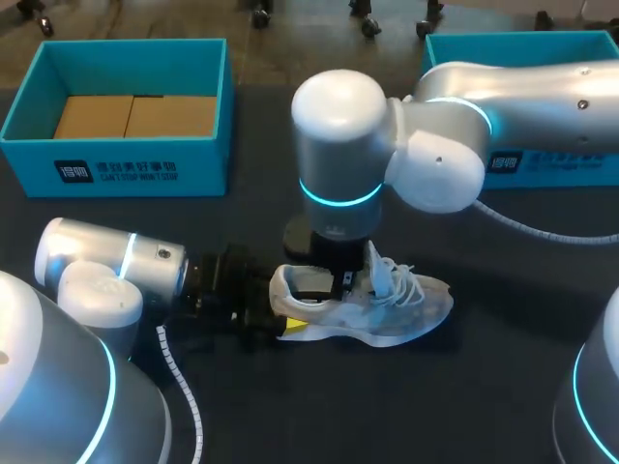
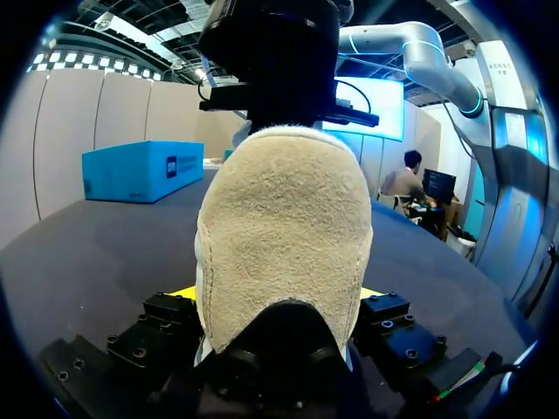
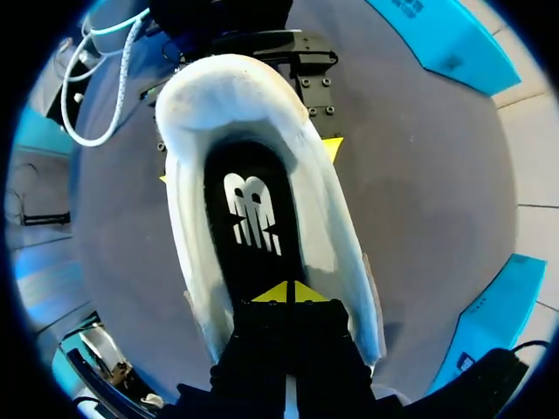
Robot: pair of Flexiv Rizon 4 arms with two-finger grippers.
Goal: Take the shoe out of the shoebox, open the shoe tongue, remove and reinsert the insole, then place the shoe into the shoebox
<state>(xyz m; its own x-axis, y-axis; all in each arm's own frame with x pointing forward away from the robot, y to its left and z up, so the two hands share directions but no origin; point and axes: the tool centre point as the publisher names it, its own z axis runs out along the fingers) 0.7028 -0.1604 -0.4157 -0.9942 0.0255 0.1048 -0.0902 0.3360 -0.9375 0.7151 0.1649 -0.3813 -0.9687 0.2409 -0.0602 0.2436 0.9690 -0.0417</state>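
Note:
A white mesh shoe [image 1: 392,307] lies on the dark table in the head view, toe to the right and laces loose. My left gripper [image 1: 278,311] comes in low from the left and holds its heel [image 2: 284,227], one yellow-tipped finger [image 2: 182,293] against each side. My right gripper [image 3: 288,293] reaches down from above into the shoe's opening, its tips pressed together over the black insole [image 3: 253,209], which lies flat inside. I cannot tell whether those tips pinch the insole.
An open blue shoebox [image 1: 116,169] with brown cardboard inside stands at the back left. A second blue box [image 1: 542,162] stands at the back right, behind my right arm. Bare table lies in front of the shoe.

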